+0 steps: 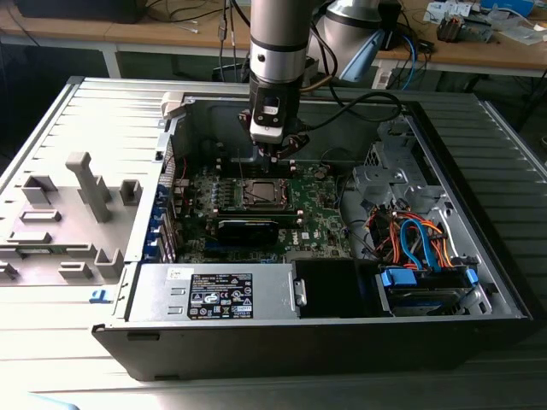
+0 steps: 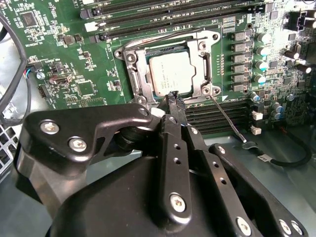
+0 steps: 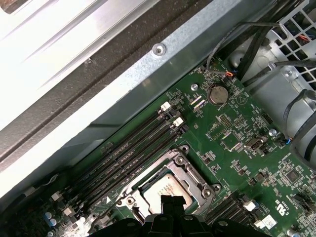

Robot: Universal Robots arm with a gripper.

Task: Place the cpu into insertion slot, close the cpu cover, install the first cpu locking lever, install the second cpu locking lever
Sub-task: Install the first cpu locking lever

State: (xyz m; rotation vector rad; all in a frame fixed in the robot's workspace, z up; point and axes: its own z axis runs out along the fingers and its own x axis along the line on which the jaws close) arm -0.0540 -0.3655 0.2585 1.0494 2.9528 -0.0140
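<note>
Inside the insertion slot (image 2: 132, 69), finding the cpu (image 2: 170, 72) lying flat; at its edge, the gripper (image 2: 175, 101) hanging, fingertips (image 2: 171, 98) pressing together; over it, the cpu cover (image 2: 201, 64) resting down; off its corner, a thin locking lever (image 2: 227, 118) angling away.

A lab or workshop: cable-strewn workbenches (image 1: 496, 53) (wooden-topped) stand behind an opened computer case (image 1: 282, 350).

Open case (image 1: 256, 346) around the gripper (image 1: 278, 154): board, wiring, drive bay.
The green board (image 1: 320, 213) lies under the gripper, with memory slots (image 3: 126, 153) just beside it and a coin battery (image 3: 217, 94) farther off. A grey supply box (image 1: 214, 295) sits well apart. Orange and blue cables (image 1: 414, 235) and a drive bay (image 1: 425, 286) lie to the exterior view's right of the gripper. A grey fixture (image 1: 73, 213) lies far to its left.
</note>
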